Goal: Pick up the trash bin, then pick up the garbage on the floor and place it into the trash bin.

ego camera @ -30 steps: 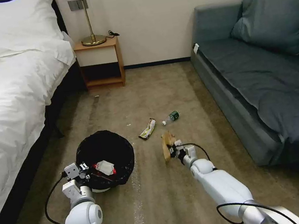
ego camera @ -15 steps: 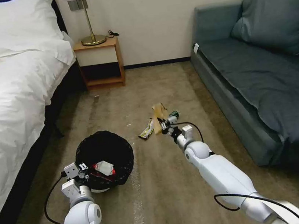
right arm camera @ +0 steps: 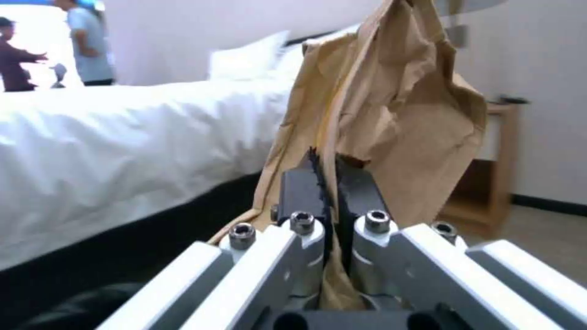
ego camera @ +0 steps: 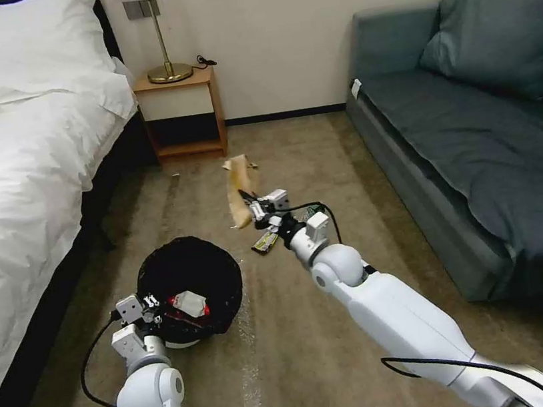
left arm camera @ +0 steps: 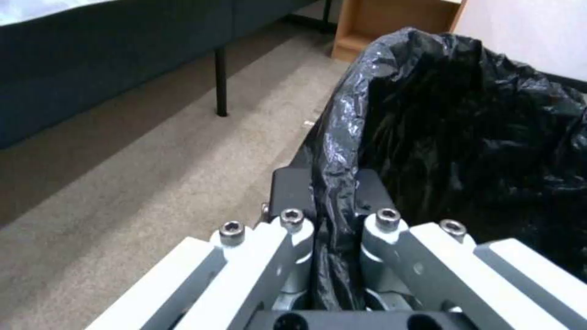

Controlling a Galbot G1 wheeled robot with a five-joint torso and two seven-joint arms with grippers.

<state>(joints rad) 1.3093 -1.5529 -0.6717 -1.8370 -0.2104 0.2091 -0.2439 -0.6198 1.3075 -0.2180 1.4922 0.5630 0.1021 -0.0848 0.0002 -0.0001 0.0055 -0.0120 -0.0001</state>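
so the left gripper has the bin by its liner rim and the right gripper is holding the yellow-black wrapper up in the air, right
Not quite. The right gripper is shut on the brown paper bag, as the right wrist view shows; in the head view the yellow-black wrapper lies on the carpet. The rest holds: the left gripper is clamped on the trash bin's liner rim.
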